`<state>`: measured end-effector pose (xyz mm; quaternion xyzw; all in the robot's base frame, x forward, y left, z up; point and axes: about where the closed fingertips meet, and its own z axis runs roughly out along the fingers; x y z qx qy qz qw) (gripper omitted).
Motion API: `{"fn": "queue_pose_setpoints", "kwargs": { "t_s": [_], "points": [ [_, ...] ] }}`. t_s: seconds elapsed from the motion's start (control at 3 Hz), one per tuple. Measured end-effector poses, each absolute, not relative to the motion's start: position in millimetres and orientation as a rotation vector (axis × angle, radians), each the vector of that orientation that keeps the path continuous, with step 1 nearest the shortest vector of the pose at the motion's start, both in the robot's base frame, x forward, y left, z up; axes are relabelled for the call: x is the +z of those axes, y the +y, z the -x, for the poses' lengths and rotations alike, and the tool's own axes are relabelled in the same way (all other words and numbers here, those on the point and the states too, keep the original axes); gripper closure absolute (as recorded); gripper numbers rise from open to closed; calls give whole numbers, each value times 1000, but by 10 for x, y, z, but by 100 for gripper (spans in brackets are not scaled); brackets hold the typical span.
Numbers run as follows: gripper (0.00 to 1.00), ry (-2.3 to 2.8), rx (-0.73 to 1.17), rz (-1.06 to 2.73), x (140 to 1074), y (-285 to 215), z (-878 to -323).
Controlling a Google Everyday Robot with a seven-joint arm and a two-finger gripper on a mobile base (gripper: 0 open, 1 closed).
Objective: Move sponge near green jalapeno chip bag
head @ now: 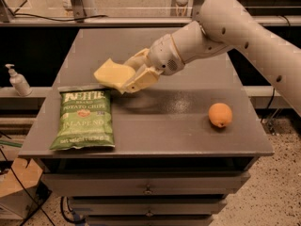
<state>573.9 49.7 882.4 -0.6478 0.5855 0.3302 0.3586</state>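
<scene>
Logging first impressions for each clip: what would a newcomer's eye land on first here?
The white arm reaching in from the right, its gripper releasing the pale yellow sponge in the air above the grey table. Just in front of it, the green jalapeno chip bag lies flat at the table's front left, and an orange sits apart at the right.
</scene>
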Motion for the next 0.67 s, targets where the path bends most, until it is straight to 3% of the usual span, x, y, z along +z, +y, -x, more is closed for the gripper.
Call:
{"fn": "queue_pose_setpoints", "kwargs": {
  "t_s": [0.33, 0.67],
  "points": [
    [0, 1508, 855, 1675, 8816, 517, -5735],
    [0, 1508, 855, 1675, 8816, 517, -5735]
  ]
}}
